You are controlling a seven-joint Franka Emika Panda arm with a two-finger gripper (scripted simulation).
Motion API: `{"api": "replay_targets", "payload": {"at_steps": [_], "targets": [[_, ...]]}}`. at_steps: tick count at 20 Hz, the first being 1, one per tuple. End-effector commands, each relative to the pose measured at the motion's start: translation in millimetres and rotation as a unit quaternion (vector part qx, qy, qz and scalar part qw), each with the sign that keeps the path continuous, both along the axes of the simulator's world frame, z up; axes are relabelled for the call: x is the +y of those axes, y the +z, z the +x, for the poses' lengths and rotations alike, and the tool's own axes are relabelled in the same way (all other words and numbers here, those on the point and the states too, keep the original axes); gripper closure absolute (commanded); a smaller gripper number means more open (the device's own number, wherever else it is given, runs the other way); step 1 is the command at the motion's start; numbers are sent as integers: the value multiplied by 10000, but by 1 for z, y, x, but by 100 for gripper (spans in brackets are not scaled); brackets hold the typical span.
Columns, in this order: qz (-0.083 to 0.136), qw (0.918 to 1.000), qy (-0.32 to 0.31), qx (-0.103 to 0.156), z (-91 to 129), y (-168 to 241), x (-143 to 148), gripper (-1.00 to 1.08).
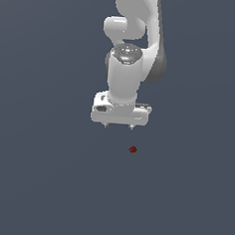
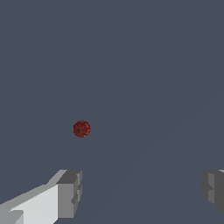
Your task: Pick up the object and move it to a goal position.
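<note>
Both views show wide-spread jaws near object.

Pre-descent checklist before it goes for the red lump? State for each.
1. End effector open: ok, fingers spread wide in the wrist view.
2. End effector empty: ok, nothing between the fingers.
3. Red lump in sight: ok, also seen in the wrist view.
4. Lump centred between the fingers: not ok, in the exterior view it lies below the end effector and off toward that view's right.
5. Contact with lump: none yet, a gap shows.
6. Goal position visible: cannot tell, no marker in either view.
</note>
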State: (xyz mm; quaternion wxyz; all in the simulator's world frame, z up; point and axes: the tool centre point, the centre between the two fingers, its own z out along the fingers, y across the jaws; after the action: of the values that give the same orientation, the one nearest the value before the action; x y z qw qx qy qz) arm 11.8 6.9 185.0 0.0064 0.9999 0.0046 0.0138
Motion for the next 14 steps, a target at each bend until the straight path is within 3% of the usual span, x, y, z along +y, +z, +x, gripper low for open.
{"api": "replay_targets", "payload": {"at_steps": [1,14], "targets": [[0,10000,0,0,0,0,0,-92],[29,10000,-51,44,0,-9,-8,-92]]}}
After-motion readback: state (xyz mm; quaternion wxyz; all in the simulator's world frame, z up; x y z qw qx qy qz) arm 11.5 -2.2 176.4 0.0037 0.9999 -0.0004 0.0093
